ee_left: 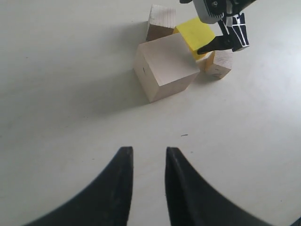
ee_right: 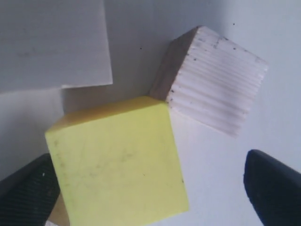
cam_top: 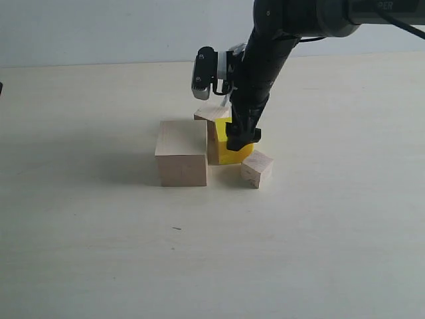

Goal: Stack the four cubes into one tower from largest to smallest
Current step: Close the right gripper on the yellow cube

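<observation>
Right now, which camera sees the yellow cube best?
The right wrist view: the yellow cube is large in the picture, with nearly its whole top face showing close up. In the exterior view the right gripper hides much of it. In the left wrist view it is small, far off, and partly covered by that gripper.

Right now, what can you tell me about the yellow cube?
The yellow cube is bright and smooth, with faint scuffs on top. It sits flat on the table, beside the big cube; a small cube seems to meet its corner. The open right gripper straddles it, not yet closed.
</observation>
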`<state>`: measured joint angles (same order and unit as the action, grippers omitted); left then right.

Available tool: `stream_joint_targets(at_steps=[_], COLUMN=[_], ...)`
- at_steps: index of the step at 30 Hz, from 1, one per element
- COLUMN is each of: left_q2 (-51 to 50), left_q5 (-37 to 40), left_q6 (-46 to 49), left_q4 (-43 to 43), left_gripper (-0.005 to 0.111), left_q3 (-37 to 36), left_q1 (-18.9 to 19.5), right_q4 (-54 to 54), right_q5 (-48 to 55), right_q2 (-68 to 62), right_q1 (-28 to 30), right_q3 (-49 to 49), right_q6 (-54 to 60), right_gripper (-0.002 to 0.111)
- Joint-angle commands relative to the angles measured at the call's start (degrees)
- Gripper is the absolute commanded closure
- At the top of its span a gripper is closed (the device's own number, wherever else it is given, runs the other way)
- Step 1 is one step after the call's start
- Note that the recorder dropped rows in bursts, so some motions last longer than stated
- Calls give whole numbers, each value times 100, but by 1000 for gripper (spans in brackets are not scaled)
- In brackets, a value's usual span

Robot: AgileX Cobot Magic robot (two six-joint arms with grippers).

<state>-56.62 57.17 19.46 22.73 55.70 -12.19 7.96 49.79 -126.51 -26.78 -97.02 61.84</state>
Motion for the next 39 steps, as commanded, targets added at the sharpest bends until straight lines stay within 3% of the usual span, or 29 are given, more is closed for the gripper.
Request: stream_joint_targets(at_steps=[1,39], left_q2=[21,21], left_q5=[-23,-13], left_q6=[-2,-2], left_q4=[34,34], left_gripper=[80,80], left_q3=[-13,-13], left_q1=[19,19], right_q4=[103,258], right_q5=[147,91], right_q2=[-137,-340], right_q1=[21,21], right_q3=[13,13], right_q6=[-35,-64], right_gripper=[8,8])
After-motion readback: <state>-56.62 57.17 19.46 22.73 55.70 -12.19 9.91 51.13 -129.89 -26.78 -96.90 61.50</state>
